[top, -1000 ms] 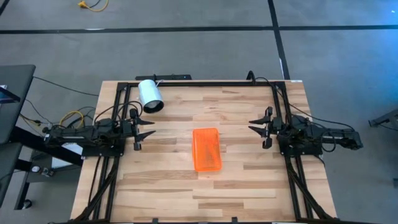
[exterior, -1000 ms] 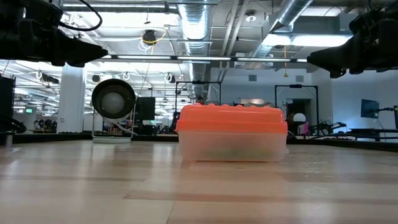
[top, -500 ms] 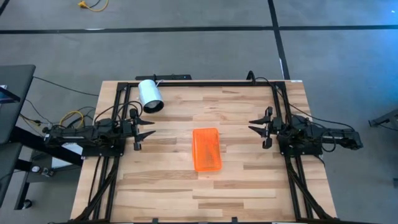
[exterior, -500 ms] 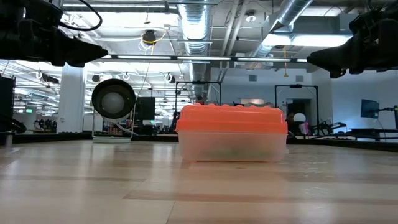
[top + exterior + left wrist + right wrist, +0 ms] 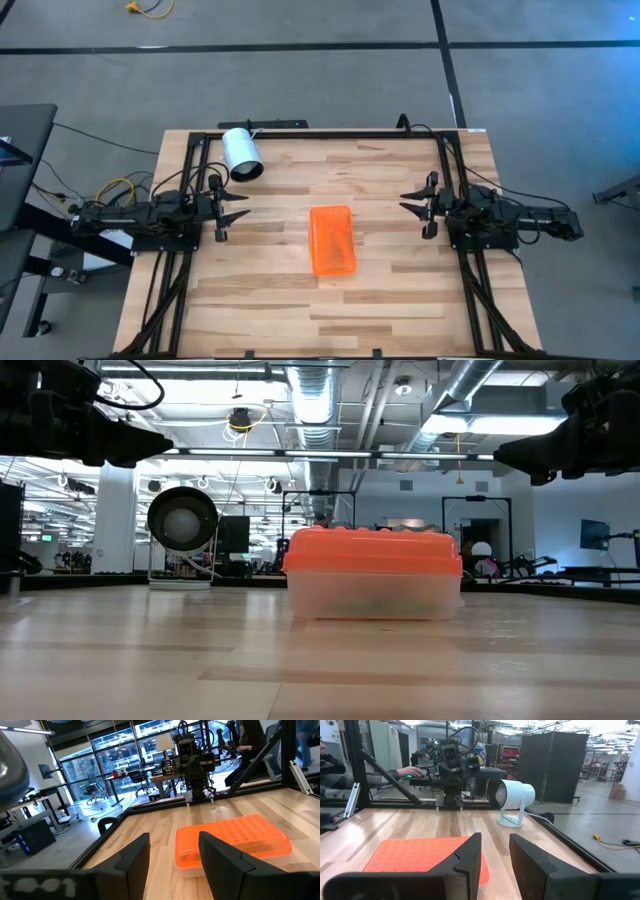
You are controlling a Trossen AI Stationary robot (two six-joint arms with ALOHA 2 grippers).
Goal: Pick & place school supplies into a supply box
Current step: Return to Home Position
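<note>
The supply box, a clear case with its orange lid closed, rests on its base at the table's middle; it also shows in the low view, the left wrist view and the right wrist view. No pens, pencils or scissors are in view. My left gripper hovers open to the box's left. My right gripper hovers open to its right. Both point toward the box from above the table.
A white cylinder on a small stand lies on the table near the far left corner, beyond my left gripper. A black frame runs along the table's far edge and sides. People show in the room behind.
</note>
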